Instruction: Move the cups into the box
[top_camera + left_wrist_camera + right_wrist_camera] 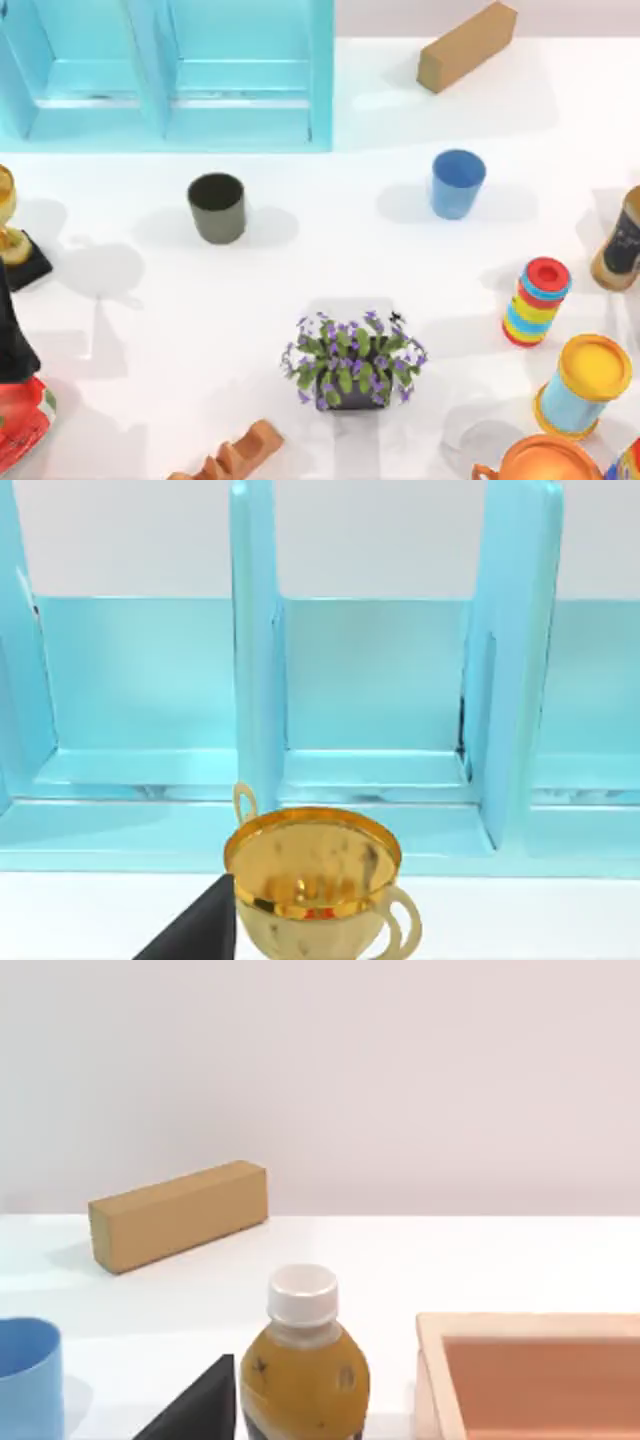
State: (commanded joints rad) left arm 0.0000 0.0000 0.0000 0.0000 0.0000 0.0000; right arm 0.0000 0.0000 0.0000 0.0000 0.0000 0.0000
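Two cups stand upright in front of the cyan box: the olive-grey cup near its front wall, the blue cup off its right corner. I cannot tell how the fingers stand.

— Where are the cups?
— Both stand upright and empty on the table, outside the box. The dark olive cup sits just in front of the box's open side; the blue cup stands off the box's right corner.
— And the box?
— Light blue, walled, with an inner divider.
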